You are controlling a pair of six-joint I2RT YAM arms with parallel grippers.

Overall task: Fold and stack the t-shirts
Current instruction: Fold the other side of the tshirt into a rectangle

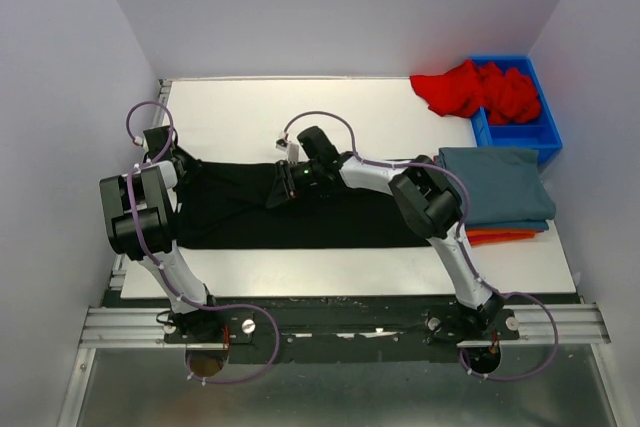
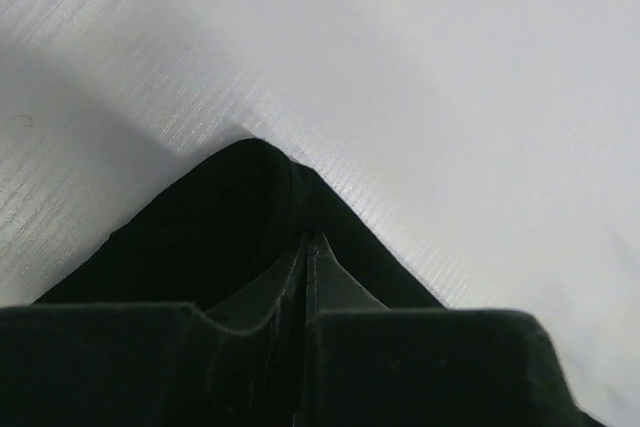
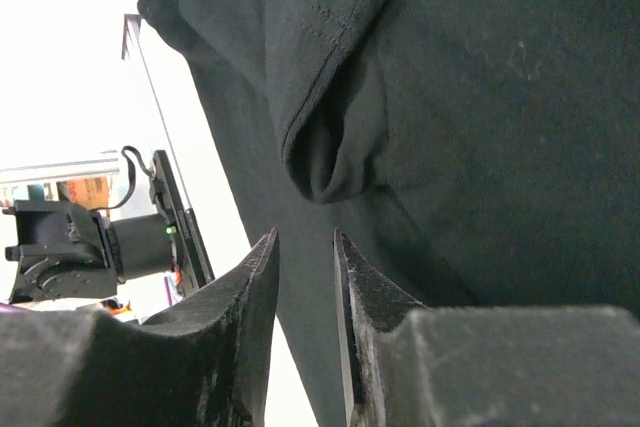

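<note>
Left claw (image 2: 308,245), on my wrist feed, is pressed together on a corner of the black tee (image 1: 330,222), and the cloth peaks past its tips over bare worktop (image 1: 240,112). From above I see that claw at the tee's left end, near the worktop's left edge. Right claw (image 3: 305,237) shows me a narrow gap between its fingers, spread a little and pinching nothing I can make out. It sits over the tee's middle, with a rumpled sleeve (image 3: 330,137) just ahead of the tips; I cannot tell whether it touches the cloth. The black tee lies stretched left to right across the worktop's centre. At the right side a folded blue tee (image 1: 495,182) rests on an orange tee (image 1: 500,237). A red tee (image 1: 460,87) spills from the bin (image 1: 520,135) at the far right corner.
</note>
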